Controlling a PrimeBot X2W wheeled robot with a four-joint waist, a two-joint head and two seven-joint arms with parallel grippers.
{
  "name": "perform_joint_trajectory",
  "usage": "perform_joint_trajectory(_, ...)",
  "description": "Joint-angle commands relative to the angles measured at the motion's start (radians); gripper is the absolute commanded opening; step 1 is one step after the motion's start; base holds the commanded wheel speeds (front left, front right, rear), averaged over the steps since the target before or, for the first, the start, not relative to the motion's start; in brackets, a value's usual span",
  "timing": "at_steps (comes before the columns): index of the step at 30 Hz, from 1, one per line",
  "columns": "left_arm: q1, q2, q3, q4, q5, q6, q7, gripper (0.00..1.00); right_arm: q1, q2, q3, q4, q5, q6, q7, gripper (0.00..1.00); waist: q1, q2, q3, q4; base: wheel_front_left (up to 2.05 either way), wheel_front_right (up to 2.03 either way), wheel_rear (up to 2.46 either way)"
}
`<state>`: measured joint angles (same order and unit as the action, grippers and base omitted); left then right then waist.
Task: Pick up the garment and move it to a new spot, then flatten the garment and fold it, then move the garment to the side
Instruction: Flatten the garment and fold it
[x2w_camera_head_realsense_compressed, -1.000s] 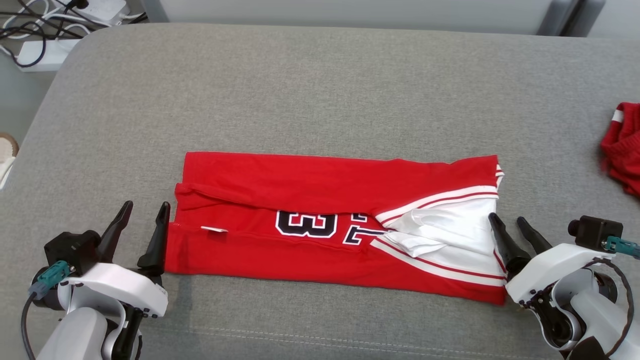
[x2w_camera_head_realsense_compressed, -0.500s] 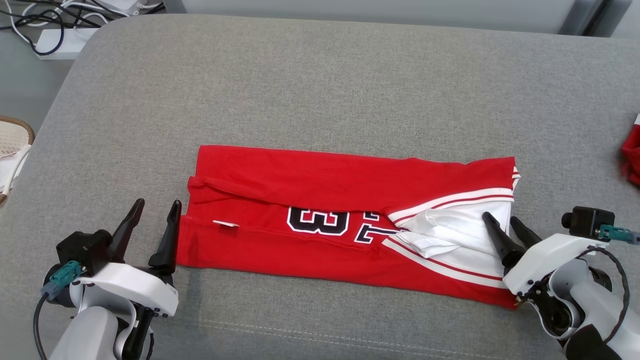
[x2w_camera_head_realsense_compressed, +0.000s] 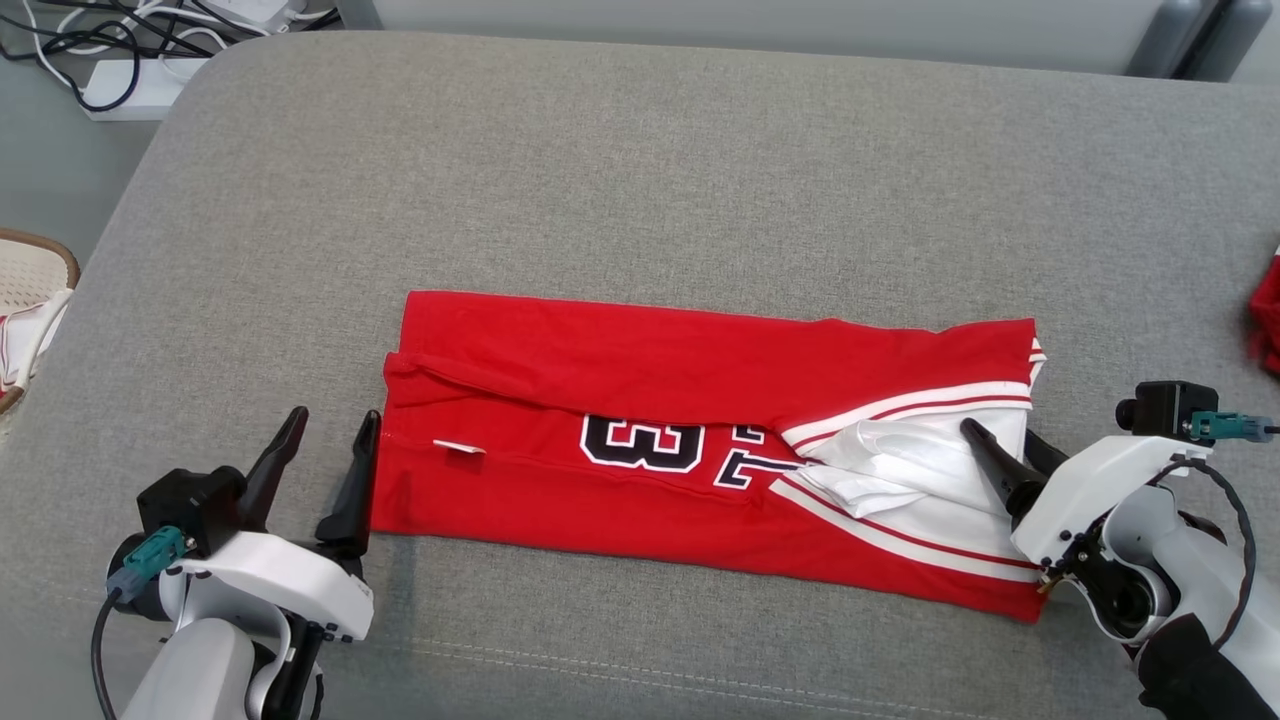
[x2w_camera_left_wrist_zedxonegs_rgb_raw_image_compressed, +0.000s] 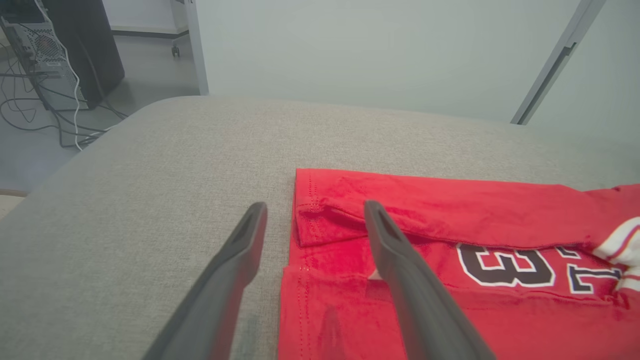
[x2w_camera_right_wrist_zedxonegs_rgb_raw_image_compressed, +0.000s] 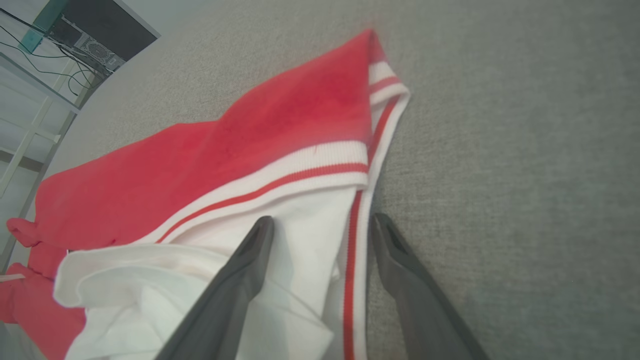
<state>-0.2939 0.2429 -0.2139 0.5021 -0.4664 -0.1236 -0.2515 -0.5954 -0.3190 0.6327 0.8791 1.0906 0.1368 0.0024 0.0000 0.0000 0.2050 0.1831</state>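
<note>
Garment (x2w_camera_head_realsense_compressed: 700, 440) is a red sports jersey folded lengthwise into a long, narrow band, and it lies flat on the grey cushioned surface (x2w_camera_head_realsense_compressed: 640, 180), a little nearer the robot than the middle. Black numerals edged in white show along the central fold, partly covered by the upper flap. A small white tag sits near the left end. The right end opens onto white fabric bordered with white and red striped ribbing, and this part is slightly rumpled. The long axis runs from the robot's left to its right, with the right end sloping a little closer to the robot. The plain red hemmed end points left and the white-trimmed end points right. The left gripper (x2w_camera_head_realsense_compressed: 335, 415) is spread wide at the left short edge and grasps nothing. In its wrist view one finger stands over bare cushion and the other over the red cloth, so the edge falls between them. Whether either finger touches the fabric cannot be told. The right gripper (x2w_camera_head_realsense_compressed: 1000, 432) is likewise spread apart and empty at the right end, with one finger above the white fabric and the other above the cushion just beside the striped border. Another red cloth (x2w_camera_head_realsense_compressed: 1268, 320) shows at the far right, well apart from the jersey.
</note>
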Motion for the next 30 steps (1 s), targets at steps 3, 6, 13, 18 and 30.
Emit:
perform_joint_trajectory(3, 0.000, 0.037, 0.020, -0.022, 0.003, -0.007, -0.010, 1.00, 0.055, 0.005, 0.018, 0.018, -0.010, -0.006, 0.041, 1.00, 0.0000, 0.0000, -0.005, -0.006, 0.00, 0.00, 0.00)
perform_joint_trajectory(6, 0.010, 0.040, 0.007, -0.027, -0.003, -0.007, -0.010, 1.00, 0.067, 0.004, 0.011, 0.002, -0.015, -0.006, 0.061, 1.00, 0.0000, 0.0000, -0.012, -0.016, 0.00, 0.00, 0.00)
perform_joint_trajectory(13, 0.004, 0.036, -0.022, -0.023, -0.011, -0.007, -0.010, 1.00, 0.083, 0.016, 0.017, -0.039, -0.030, -0.006, 0.125, 1.00, 0.0000, 0.0000, -0.012, -0.015, 0.00, 0.00, 0.00)
perform_joint_trajectory(18, 0.001, 0.038, -0.034, -0.017, -0.020, -0.007, -0.010, 1.00, 0.092, 0.018, 0.012, -0.067, -0.040, -0.006, 0.162, 0.96, 0.0000, 0.0000, -0.012, -0.009, 0.00, 0.00, 0.00)
perform_joint_trajectory(30, -0.008, 0.037, -0.045, -0.015, -0.038, -0.007, -0.010, 1.00, 0.085, 0.020, -0.040, -0.096, -0.077, -0.006, 0.164, 0.00, 0.0000, 0.0000, 0.000, -0.003, 0.00, 0.00, 0.00)
